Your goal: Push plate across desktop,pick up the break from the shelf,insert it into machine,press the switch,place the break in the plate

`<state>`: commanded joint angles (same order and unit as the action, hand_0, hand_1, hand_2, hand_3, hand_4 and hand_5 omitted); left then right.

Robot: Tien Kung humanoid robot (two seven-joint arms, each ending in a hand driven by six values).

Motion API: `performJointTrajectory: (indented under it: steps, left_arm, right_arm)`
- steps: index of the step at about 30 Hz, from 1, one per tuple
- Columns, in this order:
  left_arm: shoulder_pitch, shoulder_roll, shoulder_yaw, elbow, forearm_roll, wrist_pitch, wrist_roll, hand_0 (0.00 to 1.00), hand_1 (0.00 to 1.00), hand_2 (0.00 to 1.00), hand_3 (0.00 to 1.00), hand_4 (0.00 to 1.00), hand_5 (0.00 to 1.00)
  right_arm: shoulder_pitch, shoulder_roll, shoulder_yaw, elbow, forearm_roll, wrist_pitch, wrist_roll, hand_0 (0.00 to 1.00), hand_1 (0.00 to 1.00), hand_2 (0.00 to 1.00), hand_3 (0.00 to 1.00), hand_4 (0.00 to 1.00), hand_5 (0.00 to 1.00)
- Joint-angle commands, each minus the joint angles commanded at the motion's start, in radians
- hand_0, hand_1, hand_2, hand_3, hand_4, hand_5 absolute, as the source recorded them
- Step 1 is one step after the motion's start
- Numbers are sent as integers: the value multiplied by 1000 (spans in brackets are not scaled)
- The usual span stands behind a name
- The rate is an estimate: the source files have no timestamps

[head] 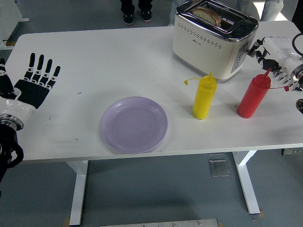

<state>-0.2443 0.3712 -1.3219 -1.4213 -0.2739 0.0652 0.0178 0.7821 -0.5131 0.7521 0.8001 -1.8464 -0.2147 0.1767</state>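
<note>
Lilac plate [134, 125]; cream toaster [213, 38]; yellow bottle [204, 96], red bottle [253, 96]

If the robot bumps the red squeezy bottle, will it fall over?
Probably, yes. The red bottle is tall and narrow with a small base, so a nudge near its pointed tip would likely tip it. It looks like soft plastic, so it should not break. Lying on its round side, it might roll. The right hand is very close to its top.
</note>
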Motion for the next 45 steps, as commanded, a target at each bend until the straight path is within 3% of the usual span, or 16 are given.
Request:
performJointTrajectory:
  steps: [12, 29, 30, 37, 45]
  left_arm:
    - [4, -4, 5, -3, -9, 0, 2, 812, 743, 703, 697, 796, 998]
    - [8, -6, 2, -3, -13, 0, 1, 811, 742, 702, 697, 796, 998]
    - [8, -6, 2, -2, -13, -1, 2, 811, 741, 703, 696, 795, 998]
    - [10, -7, 1, -2, -17, -1, 3, 810, 740, 701, 696, 795, 998]
    - [15, -6, -1, -2, -22, -2, 5, 810, 741, 702, 696, 795, 998]
  right_arm:
    - [2, 26, -39, -62, 35, -26, 23, 447, 471, 614, 553, 259, 2]
    - [-7, 44, -83, -94, 86, -37, 34, 452, 494, 616, 553, 257, 2]
    - [-8, 44, -82, -92, 88, -37, 34, 467, 536, 619, 556, 256, 2]
    - [-23, 30, -33, -49, 74, -30, 25, 471, 544, 621, 557, 257, 2]
    - [-65, -20, 96, 76, 38, 7, -10, 481, 551, 625, 561, 258, 2]
